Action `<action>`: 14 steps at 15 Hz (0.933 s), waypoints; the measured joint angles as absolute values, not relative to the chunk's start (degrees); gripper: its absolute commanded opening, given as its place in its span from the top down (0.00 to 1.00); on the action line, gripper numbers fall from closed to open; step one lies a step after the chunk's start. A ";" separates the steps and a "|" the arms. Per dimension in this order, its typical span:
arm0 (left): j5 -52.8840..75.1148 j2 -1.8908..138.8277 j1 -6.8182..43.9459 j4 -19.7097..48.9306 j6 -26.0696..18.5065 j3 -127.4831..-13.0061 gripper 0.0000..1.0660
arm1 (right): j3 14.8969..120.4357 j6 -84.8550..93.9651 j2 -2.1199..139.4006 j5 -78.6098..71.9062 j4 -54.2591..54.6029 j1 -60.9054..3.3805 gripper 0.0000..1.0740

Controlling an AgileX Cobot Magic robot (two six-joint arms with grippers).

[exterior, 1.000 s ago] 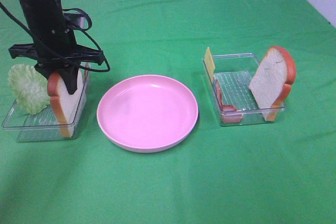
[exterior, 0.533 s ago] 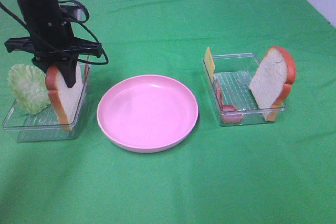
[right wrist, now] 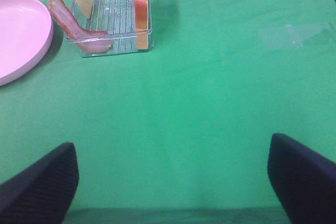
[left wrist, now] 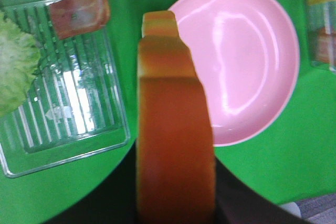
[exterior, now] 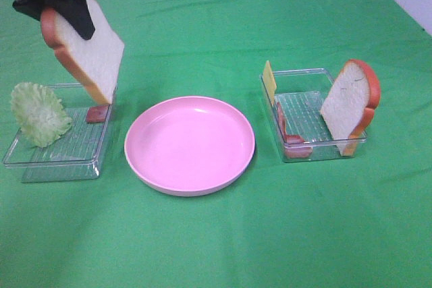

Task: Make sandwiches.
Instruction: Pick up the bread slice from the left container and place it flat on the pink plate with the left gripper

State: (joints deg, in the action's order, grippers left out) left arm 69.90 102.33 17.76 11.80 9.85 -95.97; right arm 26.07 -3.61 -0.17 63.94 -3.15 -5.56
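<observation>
My left gripper is shut on a white bread slice with orange-brown crust and holds it tilted in the air above the right end of the left clear tray. The left wrist view shows the slice's crust edge-on. Ruffled lettuce and a bacon piece stay in that tray. The right clear tray holds a second bread slice, yellow cheese and bacon. My right gripper is open and empty over bare cloth, well short of the right tray.
A round pink plate sits empty between the two trays on the green cloth. It also shows in the left wrist view, beside the held slice. A white wall edge is at the far right corner.
My left gripper has lifted the bread slice up out of the left tray, uncovering the bacon piece behind it. Everything else is unmoved.
</observation>
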 measured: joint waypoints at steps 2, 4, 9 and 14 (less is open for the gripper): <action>69.90 101.53 17.76 16.33 5.84 -95.97 1.00 | 26.07 -3.61 -0.17 63.94 -3.15 -5.56 0.13; 69.90 104.05 17.76 20.74 2.64 -95.97 1.00 | 26.07 -3.61 -0.17 63.94 -3.15 -5.56 0.13; 67.38 113.62 17.76 32.54 -4.24 -95.45 1.00 | 26.07 -3.61 -0.17 63.94 -3.15 -5.56 0.13; 54.03 115.34 17.76 44.98 -10.20 -85.94 1.00 | 26.07 -3.61 -0.17 63.94 -3.15 -5.56 0.13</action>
State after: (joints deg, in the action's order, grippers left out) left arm 54.03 115.34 17.76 44.98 -10.20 -85.94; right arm 26.07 -3.61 -0.17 63.94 -3.15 -5.56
